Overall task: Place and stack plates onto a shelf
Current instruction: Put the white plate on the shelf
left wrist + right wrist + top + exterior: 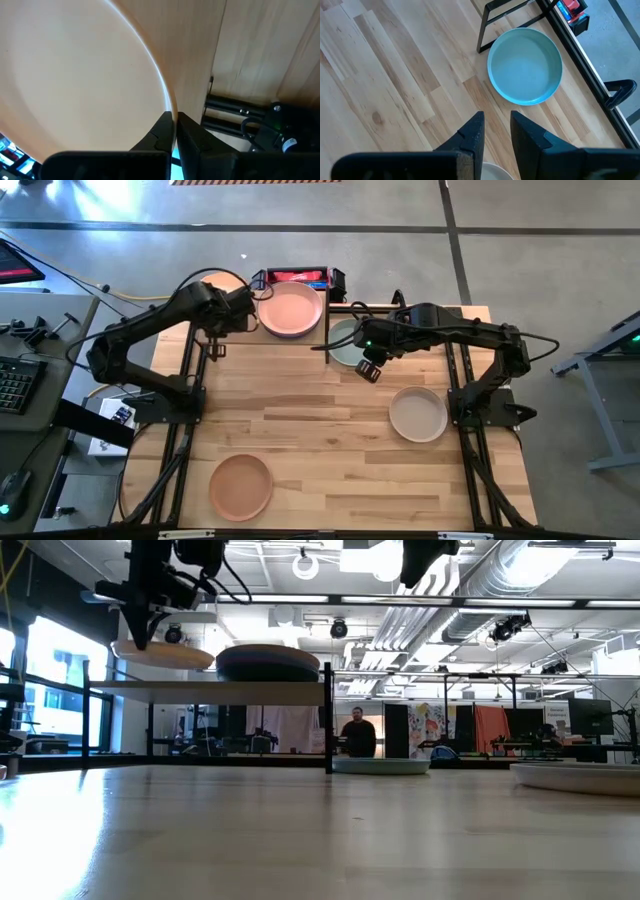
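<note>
My left gripper [175, 117] is shut on a peach plate [75, 75] and holds it over the left half of the shelf [205, 690], seen in the low view as a tilted disc [165, 655]. A salmon pink plate [290, 308] lies on a purple one on the shelf's right half. My right gripper [495, 135] hangs open above the table, a little short of a pale grey-green plate [525, 65] that rests flat beside the shelf's leg. A beige plate [418, 413] and a terracotta plate [240, 486] lie flat on the table. My left gripper pinches the peach plate's rim [167, 102] between its two fingers, one inside the rim and one outside. The fingers slant down from above onto the plate's left edge [135, 645]. The plate is slightly tilted and looks clear of the shelf board.
The shelf's black frame legs [328, 720] stand on the far part of the table. A red and blue object [300, 275] sits behind the shelf. A desk with a keyboard [15, 380] stands left of the table. A person [357, 732] stands far back in the room.
</note>
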Controlling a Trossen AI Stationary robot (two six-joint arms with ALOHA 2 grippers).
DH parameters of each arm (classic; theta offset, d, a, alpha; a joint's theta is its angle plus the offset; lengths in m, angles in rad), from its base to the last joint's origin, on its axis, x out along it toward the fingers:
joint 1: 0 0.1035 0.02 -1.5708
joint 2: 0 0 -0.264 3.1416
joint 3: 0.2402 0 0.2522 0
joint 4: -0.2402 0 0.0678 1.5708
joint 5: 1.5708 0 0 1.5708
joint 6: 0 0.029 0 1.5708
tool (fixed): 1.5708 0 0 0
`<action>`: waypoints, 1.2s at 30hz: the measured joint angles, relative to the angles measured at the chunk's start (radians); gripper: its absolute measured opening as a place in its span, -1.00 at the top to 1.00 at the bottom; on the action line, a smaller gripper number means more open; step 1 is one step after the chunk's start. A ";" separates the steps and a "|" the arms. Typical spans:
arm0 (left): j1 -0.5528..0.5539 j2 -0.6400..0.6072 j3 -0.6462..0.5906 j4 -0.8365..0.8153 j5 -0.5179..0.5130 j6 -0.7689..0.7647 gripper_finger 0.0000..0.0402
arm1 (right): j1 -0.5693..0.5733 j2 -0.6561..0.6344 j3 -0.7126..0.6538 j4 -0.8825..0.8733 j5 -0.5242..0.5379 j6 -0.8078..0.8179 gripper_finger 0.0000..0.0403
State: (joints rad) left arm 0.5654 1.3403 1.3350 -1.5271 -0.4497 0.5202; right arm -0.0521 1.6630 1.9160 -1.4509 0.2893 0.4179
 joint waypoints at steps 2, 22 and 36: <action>0.006 0.018 0.000 0.002 0.000 0.007 1.00 | 0.000 0.000 0.000 0.000 0.000 0.000 0.65; 0.002 0.146 0.000 0.039 0.070 -0.030 1.00 | 0.000 0.000 0.000 0.000 0.000 -0.015 0.65; 0.003 0.146 0.000 0.091 0.128 -0.042 1.00 | 0.000 0.000 0.000 0.000 0.000 -0.026 0.65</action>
State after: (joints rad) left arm 0.5682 1.4860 1.3346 -1.4357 -0.3222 0.4787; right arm -0.0521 1.6630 1.9156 -1.4509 0.2893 0.3919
